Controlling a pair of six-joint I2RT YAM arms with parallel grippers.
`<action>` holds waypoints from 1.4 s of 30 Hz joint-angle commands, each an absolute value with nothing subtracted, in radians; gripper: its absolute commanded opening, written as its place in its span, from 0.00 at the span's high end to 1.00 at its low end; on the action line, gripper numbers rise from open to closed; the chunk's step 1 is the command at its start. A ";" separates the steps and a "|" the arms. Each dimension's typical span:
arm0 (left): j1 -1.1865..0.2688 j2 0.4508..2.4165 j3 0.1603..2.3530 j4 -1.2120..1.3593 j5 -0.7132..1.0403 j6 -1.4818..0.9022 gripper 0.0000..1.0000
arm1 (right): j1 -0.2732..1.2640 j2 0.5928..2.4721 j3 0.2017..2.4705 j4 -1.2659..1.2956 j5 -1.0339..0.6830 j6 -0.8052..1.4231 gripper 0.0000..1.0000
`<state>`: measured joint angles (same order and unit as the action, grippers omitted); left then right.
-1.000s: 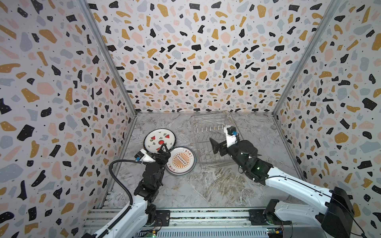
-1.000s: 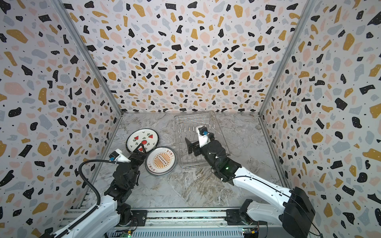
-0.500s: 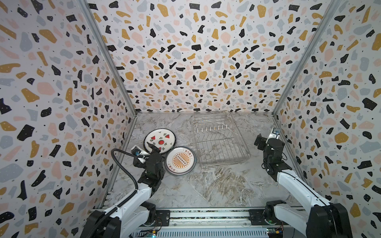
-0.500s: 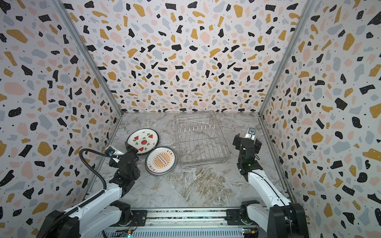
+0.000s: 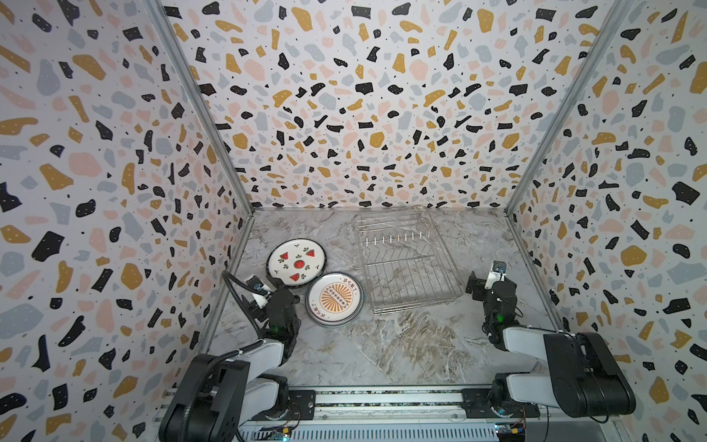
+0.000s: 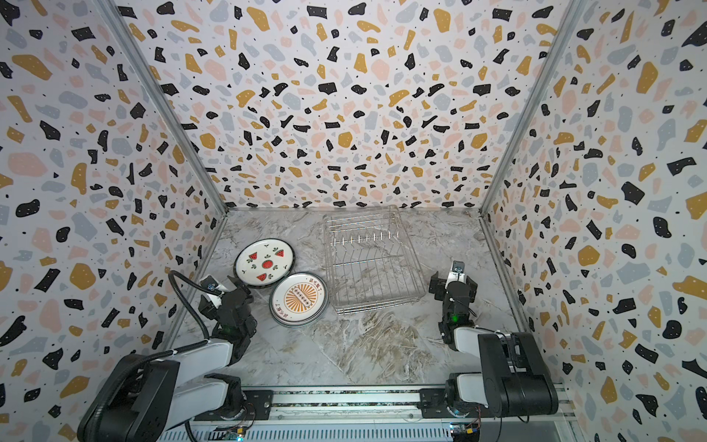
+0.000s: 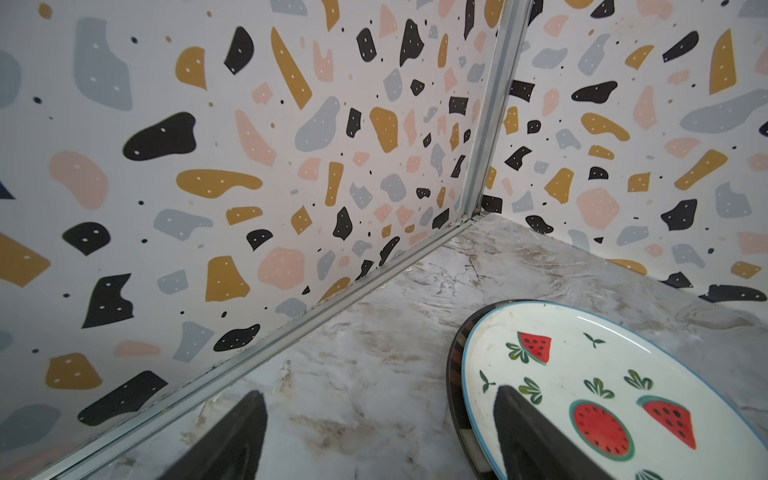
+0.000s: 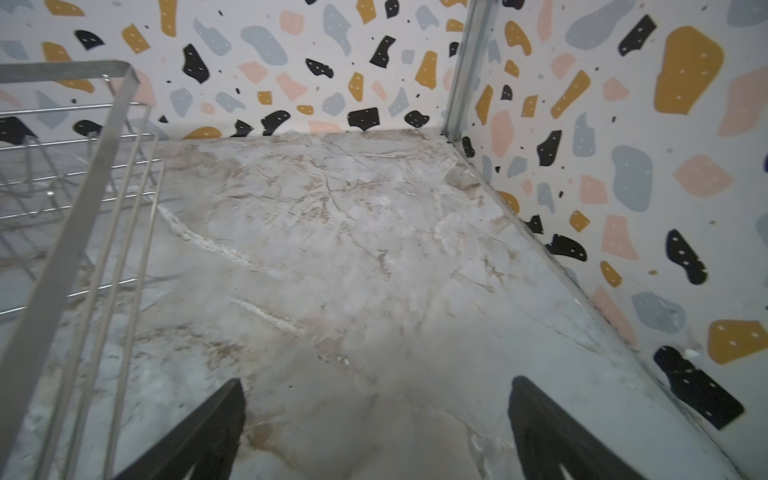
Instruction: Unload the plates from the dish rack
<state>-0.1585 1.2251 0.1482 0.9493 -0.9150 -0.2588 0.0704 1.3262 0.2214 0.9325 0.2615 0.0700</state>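
Left of centre in both top views, the white, dark-rimmed watermelon plate (image 5: pixel 296 262) and sunburst plate (image 5: pixel 334 298) are laid flat beside the wire dish rack (image 5: pixel 415 303). The left gripper (image 7: pixel 380 395) and right gripper (image 8: pixel 376 382) are spread, released.

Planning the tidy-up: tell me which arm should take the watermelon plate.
Left. The left gripper is open beside the watermelon plate, one finger overlapping its rim in the wrist view. The right gripper sits to the right of the dish rack.

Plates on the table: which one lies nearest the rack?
The orange sunburst plate, just left of the rack's near corner. The watermelon plate lies farther left, toward the side wall.
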 commanded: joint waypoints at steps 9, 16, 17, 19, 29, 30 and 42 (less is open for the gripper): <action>-0.141 1.286 0.139 1.130 -0.818 -0.198 0.16 | 0.080 1.486 0.197 1.260 0.135 0.019 0.01; -0.133 1.296 0.125 1.176 -0.717 -0.151 0.17 | 0.081 1.486 0.197 1.261 0.137 0.017 0.01; -0.133 1.304 0.126 1.185 -0.679 -0.136 0.17 | 0.080 1.487 0.197 1.261 0.137 0.018 0.01; -0.135 1.331 0.128 1.198 -0.623 -0.116 0.07 | 0.081 1.486 0.197 1.261 0.138 0.018 0.01; -0.144 1.399 0.154 1.213 -0.616 -0.095 0.00 | 0.081 1.486 0.195 1.264 0.140 0.018 0.01; -0.144 1.399 0.156 1.211 -0.617 -0.094 0.01 | 0.081 1.486 0.195 1.264 0.140 0.018 0.01; -0.143 1.401 0.157 1.218 -0.535 -0.057 0.00 | 0.081 1.501 0.216 1.241 0.139 0.019 0.01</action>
